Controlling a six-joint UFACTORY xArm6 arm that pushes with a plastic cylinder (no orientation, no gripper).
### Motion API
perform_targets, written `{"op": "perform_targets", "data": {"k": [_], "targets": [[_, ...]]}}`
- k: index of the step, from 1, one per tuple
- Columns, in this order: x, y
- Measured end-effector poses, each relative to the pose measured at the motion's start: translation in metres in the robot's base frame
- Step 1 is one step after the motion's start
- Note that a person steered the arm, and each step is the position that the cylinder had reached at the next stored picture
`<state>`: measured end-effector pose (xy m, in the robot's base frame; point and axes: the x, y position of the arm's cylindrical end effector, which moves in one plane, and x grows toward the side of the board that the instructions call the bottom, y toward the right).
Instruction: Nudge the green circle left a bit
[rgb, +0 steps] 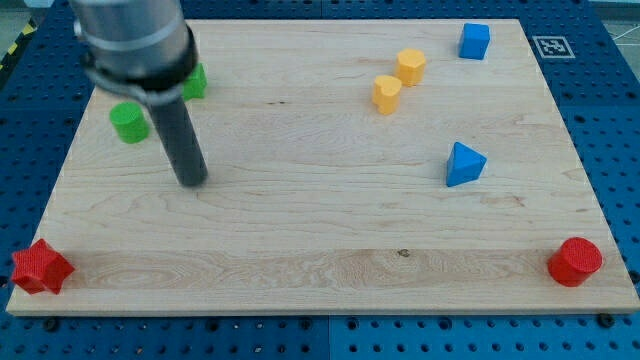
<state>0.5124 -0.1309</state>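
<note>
Resting bare on the board, holding nothing, my tip (191, 180) sits near the left edge, just right of and below the green circle (129, 122). Pushing from below could send it toward the top edge, or clip the other green block (195, 82).

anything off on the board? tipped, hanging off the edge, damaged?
One thing: the red star at the view's bottom left overhangs the edge of the wooden board. The red cylinder sits near the bottom right edge but on it. My tip is right of the green circle, apart. No damage shows.
</note>
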Motion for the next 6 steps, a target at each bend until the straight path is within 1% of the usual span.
{"op": "perform_targets", "data": {"k": [1, 2, 3, 4, 5, 6], "targets": [[0.023, 0.006], [0.022, -0.024], [0.001, -0.099], [0.000, -0.102], [-0.062, -0.083], [-0.097, -0.077]]}}
